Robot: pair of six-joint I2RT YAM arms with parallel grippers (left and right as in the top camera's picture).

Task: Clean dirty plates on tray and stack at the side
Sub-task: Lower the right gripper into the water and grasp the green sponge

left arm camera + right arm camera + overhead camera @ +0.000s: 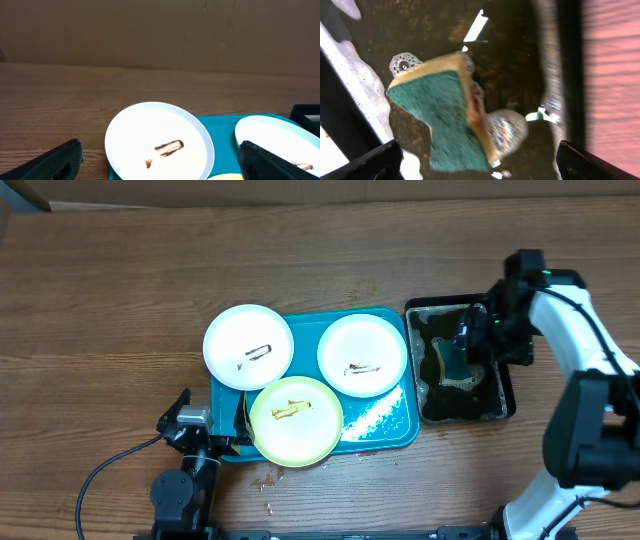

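Note:
The teal tray (388,430) holds three plates. A white plate (248,346) overhangs its back left, a second white plate (362,355) lies at its back right, and a yellow-green plate (296,420) overhangs its front edge. Each has a brown smear. My left gripper (215,438) is open and empty at the tray's front left corner. In the left wrist view its fingers (160,167) straddle the smeared white plate (160,140). My right gripper (478,338) is open over the black tray (507,395), just above a green-and-yellow sponge (445,115); its fingers (480,165) are apart from the sponge.
The black tray's dark water carries foam (507,127) and its wall (565,75) stands right of the sponge. White glare shines on the teal tray's front right. Small spots (265,480) mark the wooden table in front. A black cable (100,475) runs left of the left arm.

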